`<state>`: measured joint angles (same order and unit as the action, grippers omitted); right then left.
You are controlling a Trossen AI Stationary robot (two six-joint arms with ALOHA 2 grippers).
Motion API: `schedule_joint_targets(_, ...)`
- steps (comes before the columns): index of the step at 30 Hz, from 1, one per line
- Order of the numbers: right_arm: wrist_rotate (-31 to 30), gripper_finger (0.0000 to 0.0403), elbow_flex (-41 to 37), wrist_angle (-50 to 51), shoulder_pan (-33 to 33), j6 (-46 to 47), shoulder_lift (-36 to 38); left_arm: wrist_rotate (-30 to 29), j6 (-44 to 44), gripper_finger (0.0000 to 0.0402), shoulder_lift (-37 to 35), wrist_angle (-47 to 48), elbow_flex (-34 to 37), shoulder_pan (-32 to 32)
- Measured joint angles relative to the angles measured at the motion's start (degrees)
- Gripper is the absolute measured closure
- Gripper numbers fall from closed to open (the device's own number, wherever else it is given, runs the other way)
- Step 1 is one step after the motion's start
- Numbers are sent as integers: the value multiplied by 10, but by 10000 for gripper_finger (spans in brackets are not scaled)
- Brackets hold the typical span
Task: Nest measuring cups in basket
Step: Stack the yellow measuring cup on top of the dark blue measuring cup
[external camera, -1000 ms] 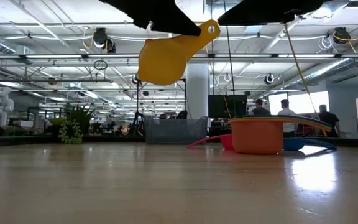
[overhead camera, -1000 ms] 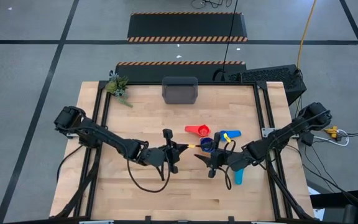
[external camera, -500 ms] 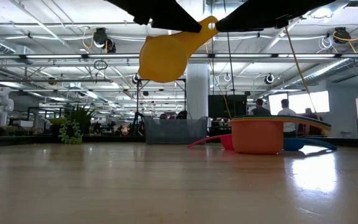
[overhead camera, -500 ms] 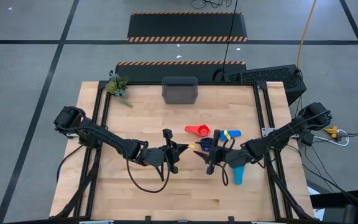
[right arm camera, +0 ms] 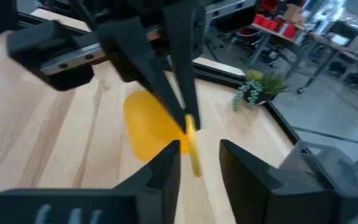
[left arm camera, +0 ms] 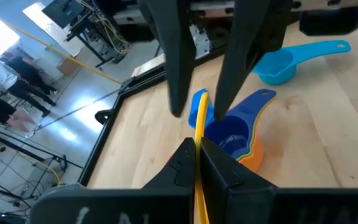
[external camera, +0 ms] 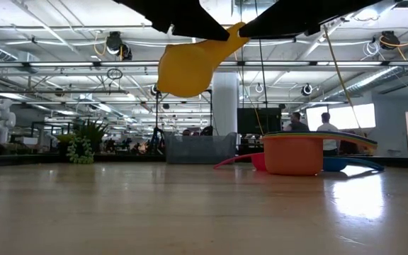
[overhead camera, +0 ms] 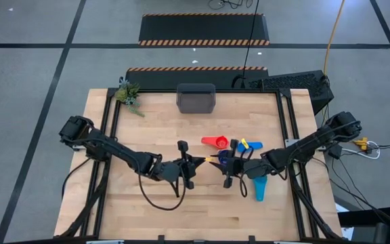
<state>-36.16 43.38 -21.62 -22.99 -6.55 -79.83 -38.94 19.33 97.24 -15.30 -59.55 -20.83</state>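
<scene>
A yellow measuring cup hangs high over the middle of the table, with my left gripper shut on its handle. My right gripper faces it from the table's right side. It is open, and its two fingers stand on either side of the handle's free end with a gap showing. Below, a dark blue cup sits nested in an orange cup on the table. The dark grey basket stands at the table's far edge. My left gripper pinches the yellow cup's flat handle between its two fingertips, close to the bowl. The fingers come nearly level from the table's left side. The cup is lifted clear of the table, its bowl low and its handle slanting up toward my right gripper.
A red cup and a blue cup lie just beyond the nested pair. A cyan cup lies nearer the right edge. A small green plant stands at the far left corner. Bare wood lies in front of both arms.
My right gripper has slid toward the table's left, onto the free end of the yellow cup's handle, which now lies between its fingers. My left gripper and the cup have kept still.
</scene>
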Motion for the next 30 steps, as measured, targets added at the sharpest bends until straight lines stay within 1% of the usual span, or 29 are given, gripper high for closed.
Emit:
schedule_joint_targets(6, 14, 355, 0, -17, 9, -4, -32, 2, -1, 395, 8, 0, 1, 3)
schedule_joint_targets(12, 16, 386, 0, -54, 13, -30, -63, 6, 2, 392, 12, 1, 0, 3)
schedule_joint_targets(16, 18, 395, 0, -54, 13, -37, -60, 6, 2, 395, 12, 4, 0, 2)
schedule_joint_targets(23, 17, 395, 0, -56, 13, -47, -59, 6, 2, 390, 11, 4, 0, 3)
schedule_joint_targets(28, 17, 401, 0, -55, 13, -50, -59, 6, 0, 396, 11, 6, 0, 3)
schedule_joint_targets(30, 17, 401, 0, -54, 13, -51, -59, 6, -2, 390, 11, 6, 0, 3)
